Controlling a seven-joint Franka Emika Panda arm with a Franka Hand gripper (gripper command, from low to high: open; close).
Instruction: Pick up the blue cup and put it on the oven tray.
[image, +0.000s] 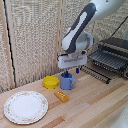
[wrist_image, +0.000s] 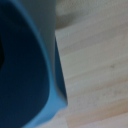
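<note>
The blue cup (image: 69, 82) stands upright on the wooden table (image: 95, 105), its handle turned toward the exterior view's right. My gripper (image: 66, 74) hangs straight down onto its rim, with dark fingers (image: 64, 75) at the cup's top edge. They are spread wide apart. In the wrist view the blue cup (wrist_image: 25, 65) fills most of the picture, very close and blurred, with bare wood beside it. The oven tray (image: 107, 60), a dark wire rack, sticks out of the toaster oven (image: 119, 46) at the exterior view's right.
A low yellow bowl (image: 50, 82) sits just beside the cup on the exterior view's left. A small orange block (image: 61, 96) lies in front of the cup. A round patterned white plate (image: 26, 106) rests at the front left. Woven panels close off the back.
</note>
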